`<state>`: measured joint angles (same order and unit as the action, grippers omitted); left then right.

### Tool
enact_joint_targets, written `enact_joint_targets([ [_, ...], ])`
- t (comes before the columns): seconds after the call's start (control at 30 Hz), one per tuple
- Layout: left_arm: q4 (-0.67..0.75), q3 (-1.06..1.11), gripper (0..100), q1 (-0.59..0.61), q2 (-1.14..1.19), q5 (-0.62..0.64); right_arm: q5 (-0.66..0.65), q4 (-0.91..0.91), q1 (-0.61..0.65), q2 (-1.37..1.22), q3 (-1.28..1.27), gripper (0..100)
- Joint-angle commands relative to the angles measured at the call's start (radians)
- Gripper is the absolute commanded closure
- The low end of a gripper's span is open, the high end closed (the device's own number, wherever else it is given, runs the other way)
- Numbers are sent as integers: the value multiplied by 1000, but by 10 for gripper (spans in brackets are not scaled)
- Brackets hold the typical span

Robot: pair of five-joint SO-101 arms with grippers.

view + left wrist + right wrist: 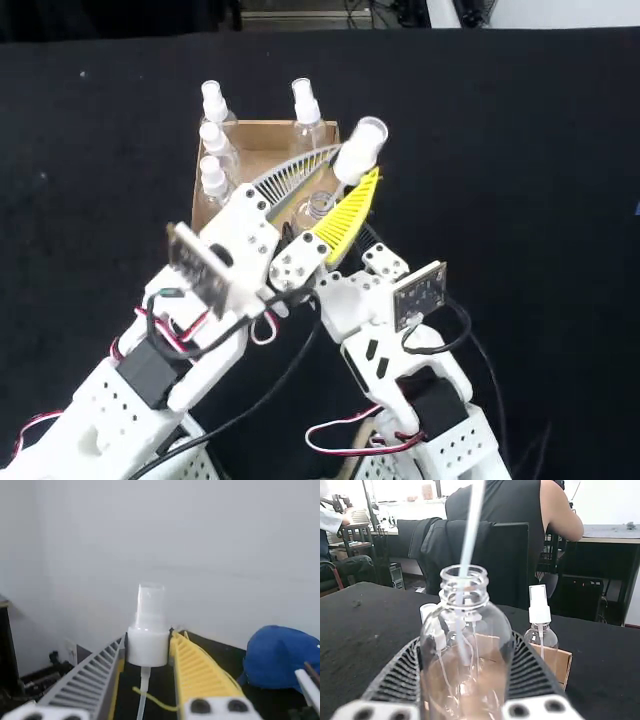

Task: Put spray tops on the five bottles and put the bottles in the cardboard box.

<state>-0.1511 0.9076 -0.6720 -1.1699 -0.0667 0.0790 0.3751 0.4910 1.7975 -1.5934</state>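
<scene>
My left gripper [350, 162], with one grey and one yellow finger, is shut on a white spray top [360, 146] [147, 636] above the near right corner of the cardboard box [268, 128]. Its dip tube [470, 525] runs down through the open neck of a clear bottle [465, 607] [316, 207]. My right gripper [466, 649] is shut on that bottle's body and holds it upright just under the spray top. Several capped bottles [212, 140] stand in the box, one of them [540, 625] at its far right corner.
Black cloth covers the table [520, 150] around the box. Both arms [200, 300] crowd the near middle, with cables [345, 435] hanging by their bases. A blue object [280, 655] lies off to one side. A seated person [510, 510] is behind the table.
</scene>
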Motion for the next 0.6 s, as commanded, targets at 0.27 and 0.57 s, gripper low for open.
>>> enact_joint_targets([
  [0.27, -489, -311, 680, 145, 3, 201, 0, 9, 8, 116, 4, 988],
  [0.57, -695, -361, 749, 380, -123, 193, 0, 11, -51, 107, 8, 987],
])
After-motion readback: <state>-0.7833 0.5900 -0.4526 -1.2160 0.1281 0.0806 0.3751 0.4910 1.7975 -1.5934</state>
